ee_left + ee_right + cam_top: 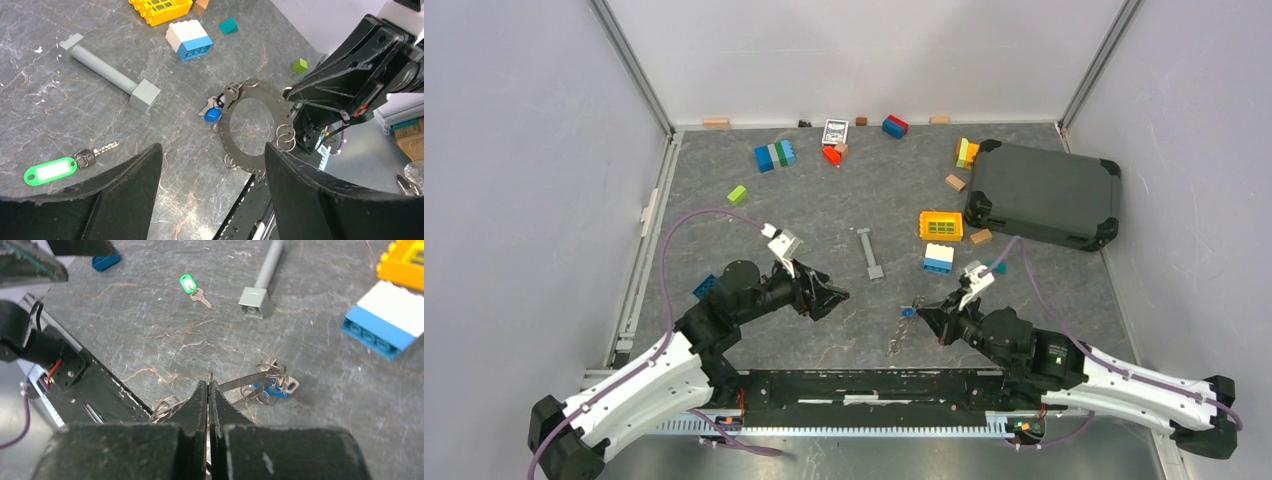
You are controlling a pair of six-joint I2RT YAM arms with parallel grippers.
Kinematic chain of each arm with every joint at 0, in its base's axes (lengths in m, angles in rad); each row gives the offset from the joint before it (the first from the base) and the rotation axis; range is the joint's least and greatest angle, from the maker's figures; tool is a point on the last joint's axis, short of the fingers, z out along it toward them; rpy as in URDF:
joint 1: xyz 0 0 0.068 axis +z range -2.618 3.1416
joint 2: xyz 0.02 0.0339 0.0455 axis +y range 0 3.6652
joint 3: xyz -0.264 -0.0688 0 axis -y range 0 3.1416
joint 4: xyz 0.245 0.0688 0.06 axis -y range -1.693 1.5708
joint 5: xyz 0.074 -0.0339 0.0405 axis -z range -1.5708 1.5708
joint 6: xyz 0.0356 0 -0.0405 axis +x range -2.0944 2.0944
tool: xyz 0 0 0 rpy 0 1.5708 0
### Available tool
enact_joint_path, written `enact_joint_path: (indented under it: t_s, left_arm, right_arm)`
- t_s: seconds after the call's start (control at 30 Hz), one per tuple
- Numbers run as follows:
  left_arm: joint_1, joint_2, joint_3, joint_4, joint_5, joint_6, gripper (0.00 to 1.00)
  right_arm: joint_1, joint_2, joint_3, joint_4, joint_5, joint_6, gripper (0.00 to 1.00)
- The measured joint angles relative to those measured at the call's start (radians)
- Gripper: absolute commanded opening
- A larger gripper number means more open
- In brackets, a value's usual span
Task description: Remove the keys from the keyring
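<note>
White walls [874,50] close in a grey marbled table [844,200] strewn with bricks [774,157], a dark case [1044,195] and a grey bar [870,252]. The keyring [243,161], a flat silver ring hung with small wire loops, sits near the bar's blocky end, on the right arm's side. The right jaws are closed on its rim, by my reading to pin it while the other arm works a key free. A blue-tagged key lies on the table beneath the raised ring, off its rim. The left jaws are spread wide and empty, hovering with ring and key framed between them, touching neither. One green-tagged key [85,159] lies loose by the bar's end on the left arm's side, probably set clear as done.
</note>
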Motion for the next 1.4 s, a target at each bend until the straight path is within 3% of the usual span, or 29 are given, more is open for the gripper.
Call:
enact_joint_path:
  t_s: [0.17, 0.3, 0.4, 0.57, 0.93, 1.17, 1.4]
  left_arm:
    - [0.0, 0.034, 0.0, 0.0, 0.0, -0.002, 0.81]
    - [0.0, 0.058, 0.0, 0.003, -0.003, -0.011, 0.81]
    - [0.0, 0.082, 0.0, 0.006, -0.004, -0.016, 0.81]
    - [0.0, 0.105, 0.0, 0.005, -0.005, -0.027, 0.83]
    - [0.0, 0.108, 0.0, 0.003, -0.029, -0.053, 0.85]
    - [0.0, 0.172, 0.029, -0.041, -0.034, -0.071, 0.85]
    - [0.0, 0.206, 0.063, -0.078, -0.027, -0.089, 0.85]
  right_arm:
    - [-0.001, -0.012, 0.04, -0.171, 0.085, 0.216, 0.01]
    - [-0.001, 0.05, 0.05, -0.401, 0.116, 0.367, 0.01]
    - [-0.001, 0.096, 0.066, -0.537, 0.129, 0.448, 0.21]
    - [-0.001, 0.101, 0.104, -0.638, 0.17, 0.517, 0.43]
    - [-0.001, 0.133, 0.178, -0.638, 0.292, 0.482, 0.56]
    - [-0.029, 0.312, 0.189, -0.547, 0.326, 0.402, 0.6]
    - [-0.359, 0.434, 0.159, -0.343, 0.141, 0.231, 0.43]
